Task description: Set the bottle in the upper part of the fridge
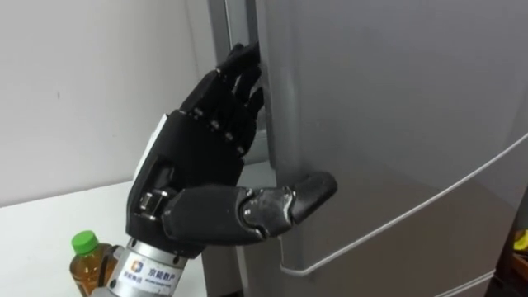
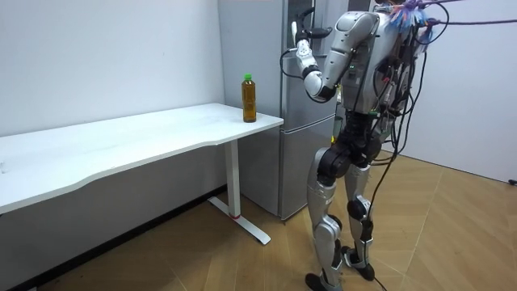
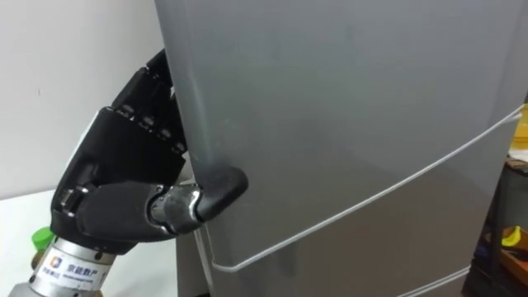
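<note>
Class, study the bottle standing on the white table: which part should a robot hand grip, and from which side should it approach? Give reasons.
Best grip the bottle round its straight body, below the green cap, coming in level from the front edge of the table: it stands upright near the corner, with the wall behind. The left hand is hooked on the fridge door.

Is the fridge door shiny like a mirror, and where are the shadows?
Left eye view: the fridge door is dull grey, softly lit, no mirror image, darker by the left hand. Room view: the table shades the wall beneath it.
</note>
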Robot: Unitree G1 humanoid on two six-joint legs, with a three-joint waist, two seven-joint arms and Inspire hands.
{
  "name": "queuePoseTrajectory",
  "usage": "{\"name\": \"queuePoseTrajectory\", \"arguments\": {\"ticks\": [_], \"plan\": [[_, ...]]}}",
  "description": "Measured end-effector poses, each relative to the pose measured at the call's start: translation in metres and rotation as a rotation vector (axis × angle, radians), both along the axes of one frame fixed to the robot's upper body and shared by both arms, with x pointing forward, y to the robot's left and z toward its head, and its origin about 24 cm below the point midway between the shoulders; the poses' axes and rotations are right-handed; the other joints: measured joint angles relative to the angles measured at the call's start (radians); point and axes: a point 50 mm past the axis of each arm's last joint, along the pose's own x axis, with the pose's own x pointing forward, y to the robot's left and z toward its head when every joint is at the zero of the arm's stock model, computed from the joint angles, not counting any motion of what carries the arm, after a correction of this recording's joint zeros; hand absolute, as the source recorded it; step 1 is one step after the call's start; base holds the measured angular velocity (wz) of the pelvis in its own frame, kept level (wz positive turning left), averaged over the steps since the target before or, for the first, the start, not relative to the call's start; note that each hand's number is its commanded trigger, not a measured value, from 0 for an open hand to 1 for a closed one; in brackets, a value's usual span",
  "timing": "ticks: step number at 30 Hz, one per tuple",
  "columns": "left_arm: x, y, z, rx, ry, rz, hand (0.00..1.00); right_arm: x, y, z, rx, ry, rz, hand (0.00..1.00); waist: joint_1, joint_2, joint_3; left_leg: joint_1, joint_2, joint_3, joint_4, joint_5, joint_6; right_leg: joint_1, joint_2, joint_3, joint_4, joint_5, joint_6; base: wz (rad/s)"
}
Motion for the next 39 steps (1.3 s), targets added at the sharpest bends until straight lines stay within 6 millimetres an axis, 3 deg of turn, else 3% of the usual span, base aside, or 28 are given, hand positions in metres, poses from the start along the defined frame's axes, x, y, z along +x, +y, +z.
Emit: {"name": "queuePoseTrajectory", "arguments": {"ticks": [8,19,32,39], "plan": [[0.000,-0.006,-0.003,-0.021,0.020,-0.039,0.00,0.002,-0.005,0.001,-0.001,0.000,-0.003,0.00,-0.004,0.017,0.0025,-0.009,0.000,-0.001,0.004,0.001,0.004,-0.002,0.000,-0.002,-0.001,0.010,0.001,0.01],[-0.004,-0.021,-0.005,-0.047,0.009,-0.123,0.00,0.002,-0.005,0.002,-0.001,-0.001,-0.005,0.00,-0.011,0.015,0.0054,-0.008,0.001,0.010,-0.004,0.003,0.009,-0.008,0.000,0.006,0.000,0.018,0.001,-0.01],[-0.007,-0.027,-0.004,-0.044,-0.023,-0.171,0.00,0.008,-0.006,0.003,0.002,-0.012,-0.015,0.00,-0.038,0.021,0.0056,-0.016,0.004,0.071,-0.004,-0.001,0.023,-0.035,-0.001,0.066,-0.001,0.043,0.010,-0.13],[-0.012,-0.040,-0.007,0.008,-0.028,-0.275,0.00,0.010,-0.009,0.004,-0.004,-0.017,-0.018,0.00,-0.061,0.039,0.0064,-0.011,0.005,0.096,-0.017,0.000,0.025,-0.050,0.001,0.090,-0.001,0.051,0.010,-0.12]]}}
